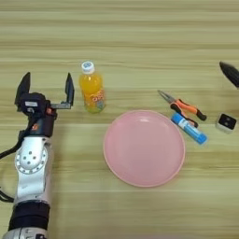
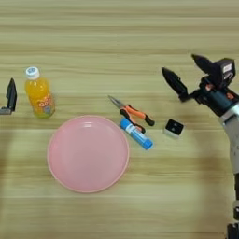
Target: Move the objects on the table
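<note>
The orange-juice bottle [image 1: 92,87] stands upright with its white cap on, left of centre on the table [image 1: 140,28]. My left gripper [image 1: 45,88] is open just to its left, fingers spread wide, nothing between them. The round pink plate [image 1: 144,147] lies empty in the middle. Orange-handled pliers [image 1: 183,106] and the blue-and-white tube [image 1: 188,128] lie side by side at its upper right. My right gripper [image 2: 189,70] hovers open above and to the right of the pliers, holding nothing.
A small white cube with a black face [image 2: 173,128] sits right of the tube, below my right gripper. My left arm [image 1: 31,172] runs up the left side; the right arm [image 2: 231,121] comes in along the right edge.
</note>
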You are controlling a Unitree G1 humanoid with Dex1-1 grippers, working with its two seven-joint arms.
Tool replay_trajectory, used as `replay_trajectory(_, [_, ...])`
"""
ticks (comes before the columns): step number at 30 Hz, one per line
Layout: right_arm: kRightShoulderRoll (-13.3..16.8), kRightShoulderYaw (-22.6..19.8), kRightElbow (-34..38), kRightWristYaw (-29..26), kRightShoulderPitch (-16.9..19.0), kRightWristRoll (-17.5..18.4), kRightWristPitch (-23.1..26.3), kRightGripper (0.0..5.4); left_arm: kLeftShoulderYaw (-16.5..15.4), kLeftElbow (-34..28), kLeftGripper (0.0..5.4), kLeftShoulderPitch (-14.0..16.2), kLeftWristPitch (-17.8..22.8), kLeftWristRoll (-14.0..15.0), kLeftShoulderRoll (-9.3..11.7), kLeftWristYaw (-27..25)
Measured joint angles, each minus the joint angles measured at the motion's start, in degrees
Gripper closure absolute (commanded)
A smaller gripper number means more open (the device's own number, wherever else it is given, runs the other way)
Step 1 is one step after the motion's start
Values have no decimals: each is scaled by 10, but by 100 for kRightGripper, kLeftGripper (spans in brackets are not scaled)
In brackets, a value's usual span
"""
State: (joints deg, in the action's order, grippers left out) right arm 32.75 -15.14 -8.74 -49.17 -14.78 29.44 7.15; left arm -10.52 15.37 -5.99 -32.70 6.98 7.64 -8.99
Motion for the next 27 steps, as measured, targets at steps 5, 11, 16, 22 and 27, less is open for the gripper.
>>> replay_trajectory(5, [35, 14, -101, -100, 1, -13, -6, 0, 0, 1, 2, 0, 0, 1, 0, -2])
replay_trajectory(11, [46, 43, -190, -153, -3, -63, -50, 0, -1, 3, 2, 0, -1, 4, 1, -7])
replay_trajectory(16, [47, 80, -220, -160, 0, -116, -84, 0, -5, 6, 2, -1, -1, 19, 2, -13])
replay_trajectory(22, [44, 96, -271, -148, -8, -149, -109, 0, -5, 6, 2, -1, 0, 22, 3, -14])
replay_trajectory(27, [41, 108, -305, -135, -25, -173, -127, 0, -5, 6, 2, -1, 0, 22, 3, -14])
